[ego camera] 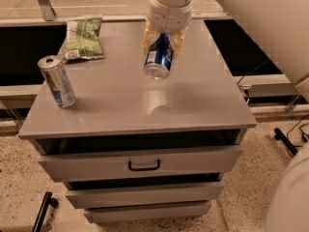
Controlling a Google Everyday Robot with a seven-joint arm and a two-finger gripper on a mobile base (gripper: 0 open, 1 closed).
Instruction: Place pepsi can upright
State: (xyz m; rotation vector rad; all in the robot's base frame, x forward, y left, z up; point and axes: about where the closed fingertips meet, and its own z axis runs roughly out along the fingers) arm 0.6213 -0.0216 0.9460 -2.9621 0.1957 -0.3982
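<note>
The pepsi can, dark blue with silver ends, hangs in the air above the middle of the grey cabinet top. It is strongly tilted, with its silver bottom end facing toward me. My gripper comes down from the white arm above and is shut on the can, with its yellowish fingers on either side of the can's upper part.
A taller slim silver can with blue marks stands upright at the left of the top. A green snack bag lies at the back left. The cabinet has drawers with a black handle below.
</note>
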